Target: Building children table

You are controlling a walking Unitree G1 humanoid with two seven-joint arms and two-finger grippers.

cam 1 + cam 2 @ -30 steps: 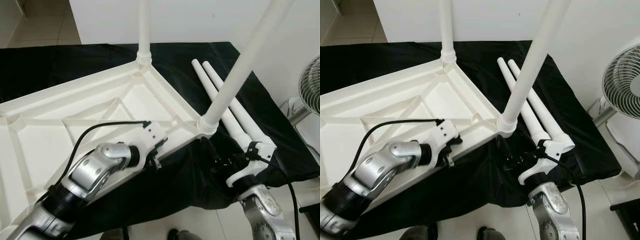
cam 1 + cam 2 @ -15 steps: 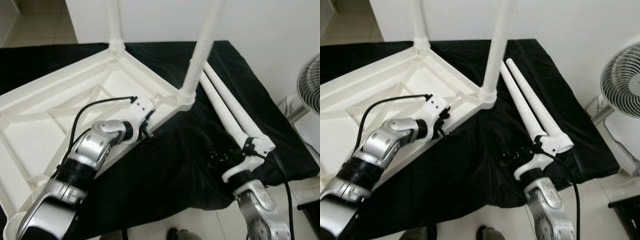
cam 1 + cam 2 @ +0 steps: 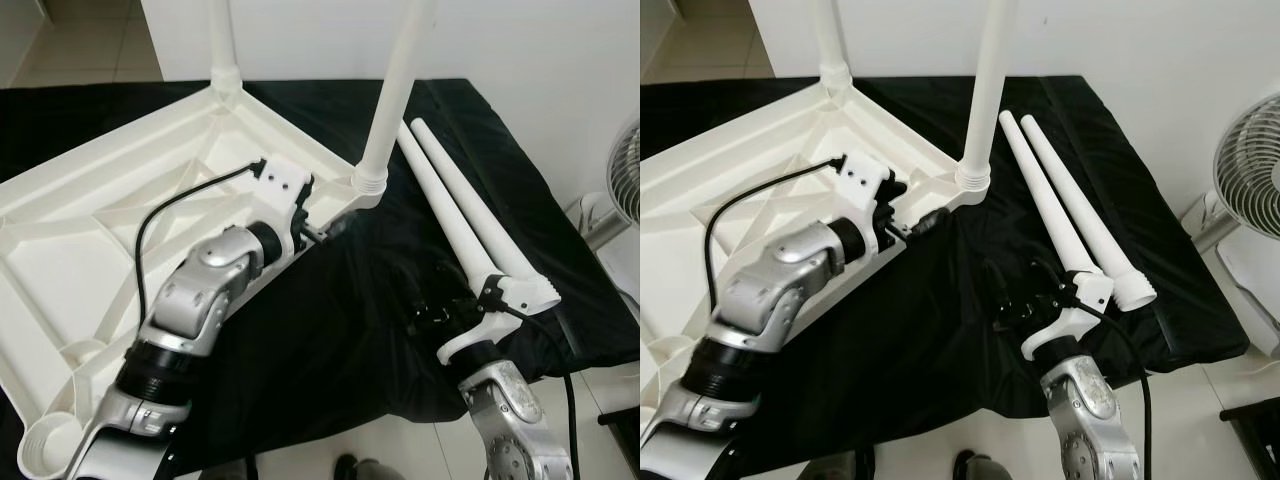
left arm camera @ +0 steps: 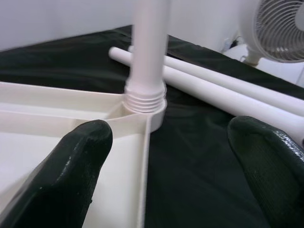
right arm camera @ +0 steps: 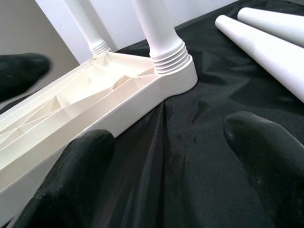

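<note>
Left eye view: one tabletop, two fitted legs, two loose legs.

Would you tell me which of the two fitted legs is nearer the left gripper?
The leg screwed into the tabletop's right corner, beside the loose legs; the left gripper is just next to its socket. The other stands farther back.

A home room (tiled floor, white wall, standing fan).
</note>
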